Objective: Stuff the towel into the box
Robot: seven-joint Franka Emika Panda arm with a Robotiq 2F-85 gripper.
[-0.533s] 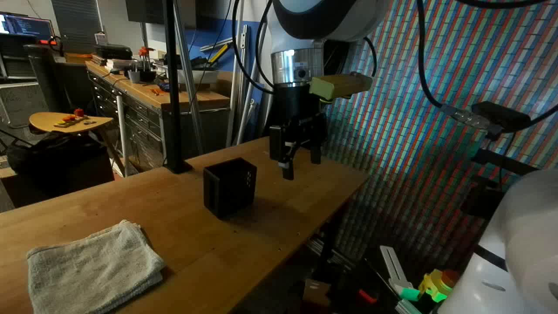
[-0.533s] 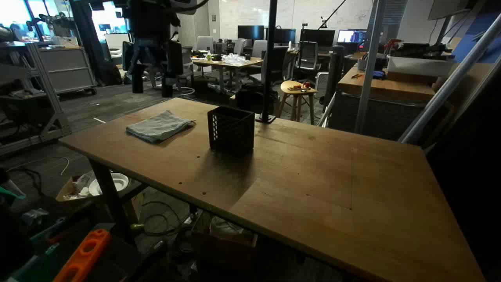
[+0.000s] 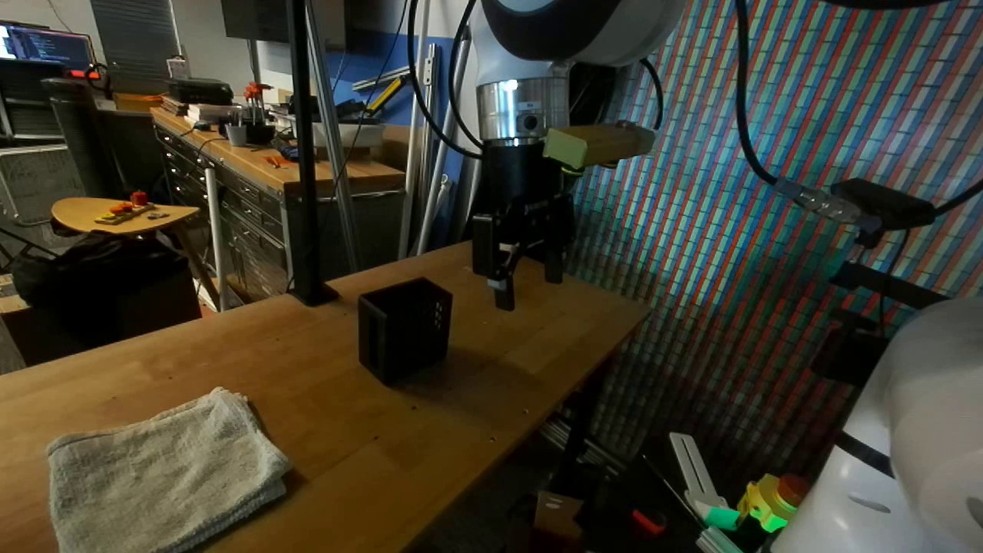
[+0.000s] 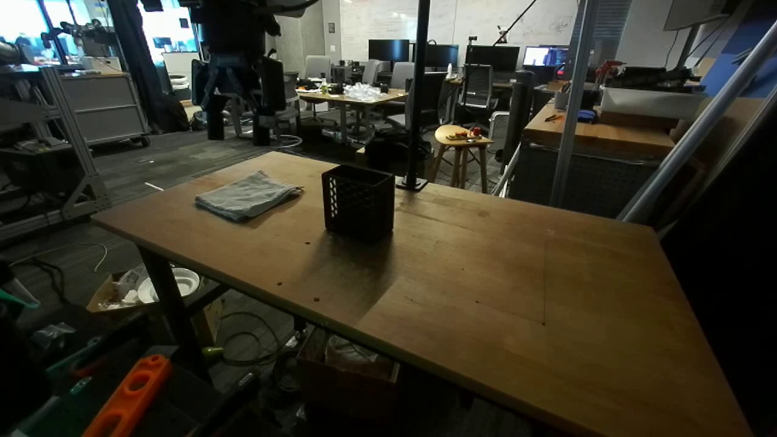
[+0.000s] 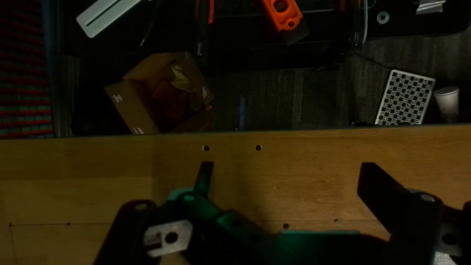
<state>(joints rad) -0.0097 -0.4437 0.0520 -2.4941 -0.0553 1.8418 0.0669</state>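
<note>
Grey towel [image 3: 165, 476] outside the black box [image 3: 405, 330]; pincer [image 3: 529, 286] spread and raised

In an exterior view, we see the towel lying folded and flat on the counter [image 3: 330, 430], well apart from the pincer and toward eight o'clock from it. Between the two stands the box, upright with its mouth facing up. In an exterior view, the towel [image 4: 249, 195] falls instead at six o'clock from the pincer [image 4: 238, 132], and the box [image 4: 359, 203] at four o'clock.

The pincer points downward, raised above the counter, its fingers [image 5: 379, 187] spread wide; we find nothing gripped between them, and they touch neither towel nor box.

In the wrist view alone we note a white cup [image 5: 446, 100] and a chequered board [image 5: 404, 98], both beyond the counter's edge at about two o'clock from the fingers. A pale patch [image 5: 443, 259] at the lower edge, toward four o'clock, we cannot identify. Only in an exterior view do we see a white dish [image 4: 168, 285], below the counter at seven o'clock from the pincer.
</note>
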